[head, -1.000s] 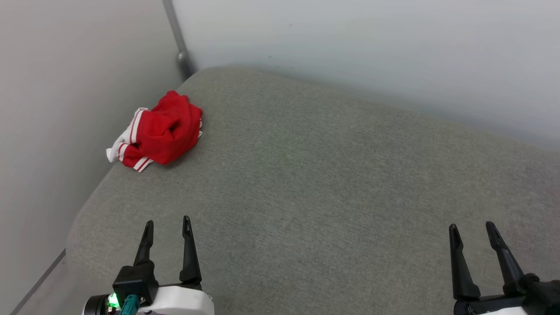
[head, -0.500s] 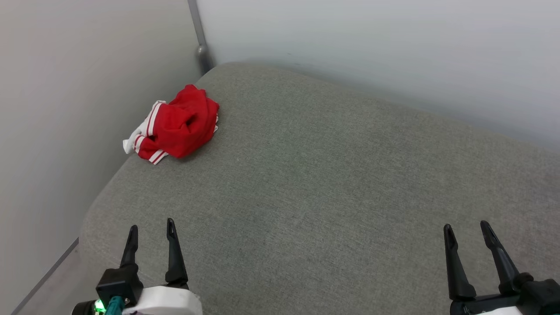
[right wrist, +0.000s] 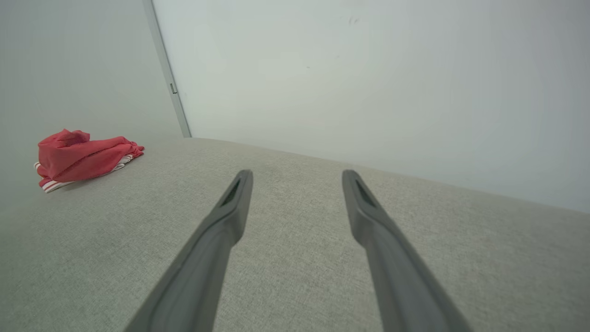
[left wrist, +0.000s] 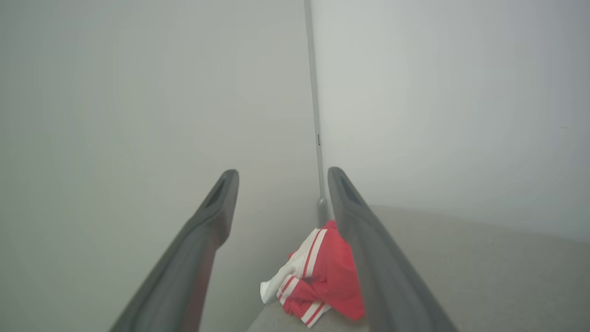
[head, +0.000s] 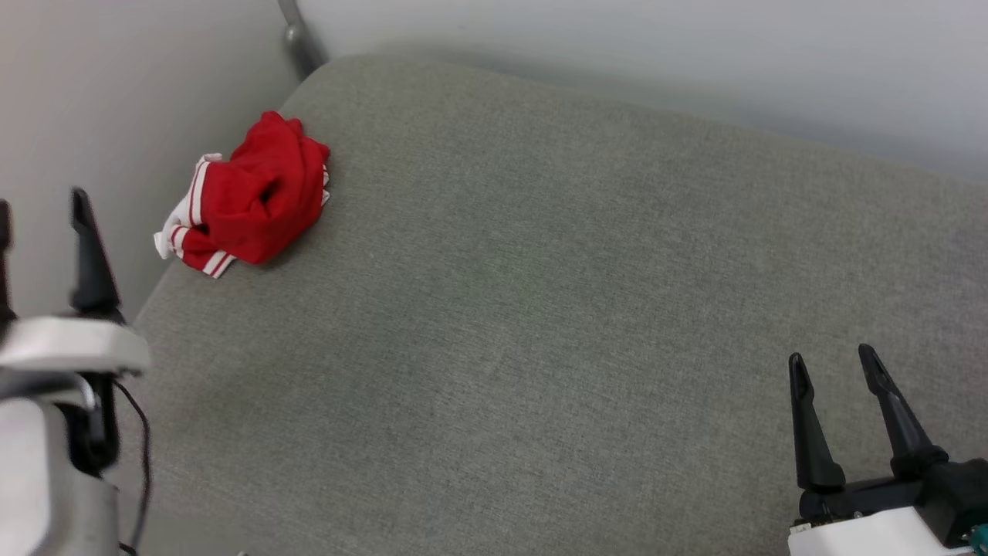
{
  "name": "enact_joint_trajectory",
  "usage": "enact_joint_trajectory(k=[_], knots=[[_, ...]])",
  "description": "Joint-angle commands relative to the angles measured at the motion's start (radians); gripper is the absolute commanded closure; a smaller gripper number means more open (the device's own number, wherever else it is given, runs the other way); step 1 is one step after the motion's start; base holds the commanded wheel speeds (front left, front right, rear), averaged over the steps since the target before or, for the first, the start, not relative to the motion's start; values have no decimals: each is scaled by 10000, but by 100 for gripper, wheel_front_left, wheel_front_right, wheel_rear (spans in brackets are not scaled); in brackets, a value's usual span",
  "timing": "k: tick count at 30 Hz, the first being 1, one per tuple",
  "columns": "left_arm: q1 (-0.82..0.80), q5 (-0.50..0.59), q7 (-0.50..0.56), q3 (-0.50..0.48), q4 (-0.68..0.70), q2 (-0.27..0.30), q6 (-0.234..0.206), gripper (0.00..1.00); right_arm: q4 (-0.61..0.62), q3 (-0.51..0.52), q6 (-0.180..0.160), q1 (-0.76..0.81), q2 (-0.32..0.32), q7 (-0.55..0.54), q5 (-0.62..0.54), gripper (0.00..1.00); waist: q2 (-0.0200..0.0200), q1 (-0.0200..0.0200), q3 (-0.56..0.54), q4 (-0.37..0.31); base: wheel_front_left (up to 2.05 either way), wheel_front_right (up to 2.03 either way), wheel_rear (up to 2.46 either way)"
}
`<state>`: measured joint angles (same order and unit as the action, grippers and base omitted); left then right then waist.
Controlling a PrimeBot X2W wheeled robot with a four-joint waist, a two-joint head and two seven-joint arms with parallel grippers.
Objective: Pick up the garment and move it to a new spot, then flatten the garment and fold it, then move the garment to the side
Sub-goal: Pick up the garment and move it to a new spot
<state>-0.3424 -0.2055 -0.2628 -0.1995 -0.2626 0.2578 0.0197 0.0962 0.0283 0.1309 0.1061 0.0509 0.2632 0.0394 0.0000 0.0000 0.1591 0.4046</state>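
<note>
garment [head: 247, 197]: red t-shirt with white sleeve fabric and red-and-white striped trim, crumpled into a small heap.
garment position: on the grey fabric surface [head: 540, 270], close to its far left corner and left edge, near the grey corner post [head: 292, 31] where the two pale walls [head: 617, 46] meet.
left gripper [head: 40, 202]: at the left border of the head view, beyond the left edge of the surface, fingers pointing up the view. jaws spread wide with nothing between them. clear of the garment, which lies ahead and to its right.
left wrist view: the left gripper [left wrist: 282, 174] faces the wall corner. the garment [left wrist: 322, 272] appears low between the two fingers, partly hidden behind the right-hand finger [left wrist: 368, 258]. no contact.
right gripper [head: 830, 355]: at the lower right of the head view, over the near right part of the surface. jaws spread wide and empty. well apart from the garment.
right wrist view: the right gripper [right wrist: 297, 174] has its fingers parted over bare grey fabric. the garment [right wrist: 83, 157] lies far off at the left of the view, in front of the wall.
cable [head: 143, 463]: thin dark lead hanging beside the left arm's pale housing [head: 69, 344].
</note>
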Motion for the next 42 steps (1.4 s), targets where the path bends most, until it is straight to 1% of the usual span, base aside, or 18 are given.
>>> enact_joint_trajectory(k=[1, 3, 7, 10, 12, 15, 20, 23, 28, 31, 32, 37, 42], knots=[[-851, -51, -30, -164, -219, 390, 164, 0, 106, 37, -5, -268, -13, 25, -125, 0, 0, 0, 662, -387, 0, 0, 0], [-1513, -138, -21, -324, -604, 864, 307, 0, 165, 103, -5, -472, -8, 25, -242, 0, 0, 0, 1063, -536, 0, 0, 0], [-2987, -508, 459, -554, -1363, 1819, 603, 0, 368, 132, -3, -875, -10, 25, -474, 0, 0, 0, 1896, -780, 0, 0, 0], [-3972, -1033, 1222, -550, -2028, 2404, 871, 0, 548, 170, -5, -1186, -8, 25, -638, 0, 0, 0, 2470, -938, 0, 0, 0], [-4557, -1434, 2043, -422, -2480, 2839, 992, 0, 673, 168, -5, -1397, -8, 25, -703, 0, 0, 0, 2834, -1038, 0, 0, 0], [-5178, -2060, 3623, 9, -3067, 3387, 1079, 0, 880, 155, -5, -1653, -8, 25, -851, 0, 0, 0, 3301, -1190, 0, 0, 0], [-5617, -3241, 6441, 1409, -3357, 4272, 1090, 0, 1242, 122, -5, -2009, -8, 25, -1078, 0, 0, 0, 3967, -1401, 0, 0, 0], [-5737, -3998, 7708, 1992, -3317, 4844, 1087, 0, 1480, 52, -5, -2203, -8, 25, -1227, 0, 0, 0, 4350, -1569, 0, 0, 0], [-5577, -5186, 9486, 2754, -3553, 5290, 1089, 0, 1813, -2, -5, -2446, -8, 25, -1385, 0, 0, 0, 4927, -1831, 0, 0, 0], [-5430, -5824, 10247, 3008, -3648, 5368, 1088, 0, 2009, -20, -5, -2568, -8, 25, -1489, 0, 0, 0, 5230, -1943, 0, 0, 0], [-5430, -5824, 10247, 3008, -3648, 5368, 1088, 0, 2009, -20, -5, -2568, -8, 25, -1489, 0, 0, 0, 5230, -1943, 0, 0, 0], [-5130, -6229, 11044, 3630, -3991, 5191, 1091, 0, 2209, -29, -5, -2626, -8, 23, -1663, 0, 0, 0, 5593, -2023, 0, 0, 0], [-4985, -6320, 11095, 4236, -4347, 4775, 1091, 0, 2256, 8, -5, -2645, -7, 20, -1767, 0, 0, 0, 5749, -1999, 0, 0, 0]])
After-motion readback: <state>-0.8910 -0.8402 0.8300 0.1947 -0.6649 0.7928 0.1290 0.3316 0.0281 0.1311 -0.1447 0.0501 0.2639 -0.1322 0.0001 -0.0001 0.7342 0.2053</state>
